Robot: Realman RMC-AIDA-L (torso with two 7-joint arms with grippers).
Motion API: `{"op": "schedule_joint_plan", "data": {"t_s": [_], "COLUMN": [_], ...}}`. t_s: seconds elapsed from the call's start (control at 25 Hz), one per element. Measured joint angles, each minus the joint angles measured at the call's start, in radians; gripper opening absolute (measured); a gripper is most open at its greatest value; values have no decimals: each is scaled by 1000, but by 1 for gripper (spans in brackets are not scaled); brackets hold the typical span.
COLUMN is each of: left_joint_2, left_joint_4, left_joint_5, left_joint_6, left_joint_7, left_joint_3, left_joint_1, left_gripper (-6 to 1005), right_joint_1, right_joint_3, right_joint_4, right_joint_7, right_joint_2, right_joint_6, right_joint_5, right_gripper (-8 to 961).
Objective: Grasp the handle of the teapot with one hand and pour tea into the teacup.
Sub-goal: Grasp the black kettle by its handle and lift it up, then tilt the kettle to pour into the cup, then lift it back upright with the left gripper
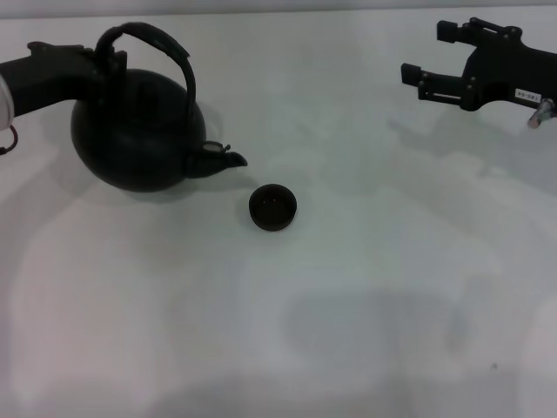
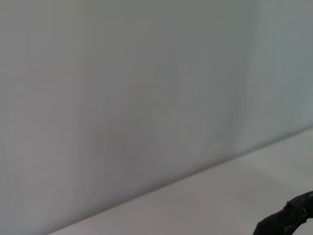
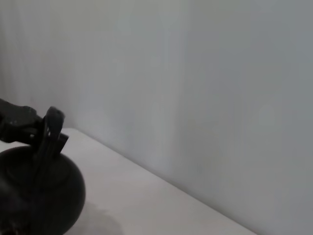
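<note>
The round black teapot (image 1: 135,131) is at the left of the table, tipped a little so its short spout (image 1: 228,159) points down toward the teacup. Its dark arched handle (image 1: 161,42) rises over the top. My left gripper (image 1: 103,59) comes in from the left and is shut on the handle's left end. The small dark teacup (image 1: 273,207) stands just right of and below the spout, apart from it. My right gripper (image 1: 432,54) hangs open at the far right, away from both. The right wrist view shows the teapot (image 3: 39,196) and its handle (image 3: 51,129).
The white table (image 1: 348,331) stretches bare in front and to the right of the cup. A pale wall (image 3: 195,73) stands behind the table. In the left wrist view a dark bit (image 2: 288,220) shows at the edge; I cannot tell what it is.
</note>
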Motion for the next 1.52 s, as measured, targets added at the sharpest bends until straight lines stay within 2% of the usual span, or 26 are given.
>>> {"op": "schedule_joint_plan", "data": {"t_s": [0.2,0.36,0.76,1.52], "left_joint_2": [0,-2,-2,-2], "left_joint_4": [105,171,258,265], "left_joint_5": [263,380,535,684], "left_joint_6": [0,0,5,76], "left_joint_7": [-214,-294,-391,-470], "left_joint_3": [68,105,197,255], "left_joint_1": [-11,-12,-20,-133], "left_gripper": [134,133,132,132], "right_joint_1": [-8,-14,-16,-14], "right_joint_3": [11,11,18,24], "right_joint_4": [-6,-9,-14,-20], "right_joint_7": [-16,-27,-28,-40], "right_joint_2": [0,-1,-1,-1], "right_joint_6": [4,5,6,5], "right_joint_5": [18,30,32,43], "right_gripper": [850,850,851,851]}}
